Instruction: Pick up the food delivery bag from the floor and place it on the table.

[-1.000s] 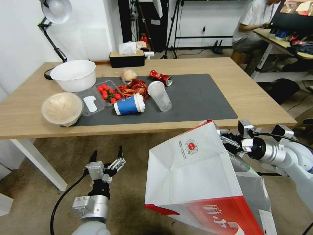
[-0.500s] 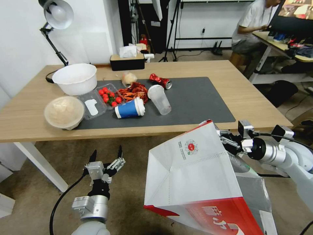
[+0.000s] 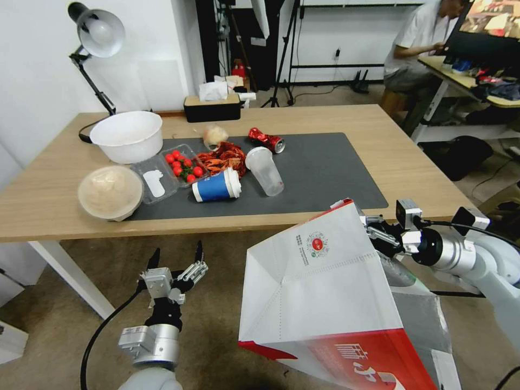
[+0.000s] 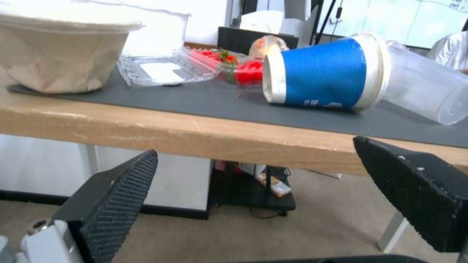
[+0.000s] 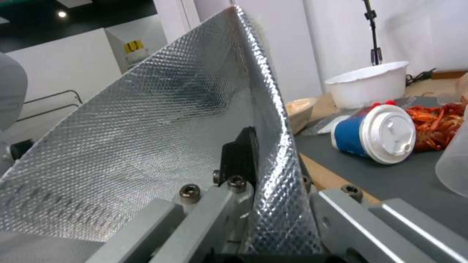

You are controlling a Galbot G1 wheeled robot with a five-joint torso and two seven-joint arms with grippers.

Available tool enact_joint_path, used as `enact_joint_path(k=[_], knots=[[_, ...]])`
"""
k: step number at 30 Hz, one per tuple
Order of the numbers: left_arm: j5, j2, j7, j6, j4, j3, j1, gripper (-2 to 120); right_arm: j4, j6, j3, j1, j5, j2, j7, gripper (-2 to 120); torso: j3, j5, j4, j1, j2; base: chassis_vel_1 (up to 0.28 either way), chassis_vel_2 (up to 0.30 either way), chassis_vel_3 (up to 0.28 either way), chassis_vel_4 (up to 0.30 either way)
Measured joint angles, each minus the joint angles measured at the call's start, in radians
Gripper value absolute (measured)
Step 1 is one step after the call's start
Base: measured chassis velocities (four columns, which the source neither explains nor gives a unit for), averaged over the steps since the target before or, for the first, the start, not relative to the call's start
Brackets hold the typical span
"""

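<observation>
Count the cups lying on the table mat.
2: the blue paper cup on its side mid-mat, and the clear plastic cup tipped over beside it, toward the crushed red can.

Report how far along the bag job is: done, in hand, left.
Done: the right gripper is clamped on the upper rim of the food delivery bag; the right wrist view shows a finger against its foil lining. In hand: the bag hangs tilted below and in front of the table edge. Left: raise it and set it on the tabletop; the mat's right part looks free. The left gripper waits open, at about tabletop height in front of the table edge.
</observation>
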Motion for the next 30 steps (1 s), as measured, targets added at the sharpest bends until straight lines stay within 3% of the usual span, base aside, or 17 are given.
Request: enact_joint_path(k=[14, 30], knots=[[-0.019, 0.001, -0.003, -0.014, -0.002, 0.001, 0.003, 100, 0.001, 0.001, 0.004, 0.0, 0.005, 0.0, 0.006, 0, 0.037, 0.0, 0.0, 0.027, 0.064, 0.0, 0.0, 0.0, 0.0], [-0.029, 0.004, -0.016, -0.021, -0.004, 0.0, -0.001, 100, 0.033, 0.014, 0.025, -0.014, 0.044, -0.024, 0.062, 0, 0.037, 0.0, 0.0, 0.028, 0.065, 0.0, 0.0, 0.0, 0.0]])
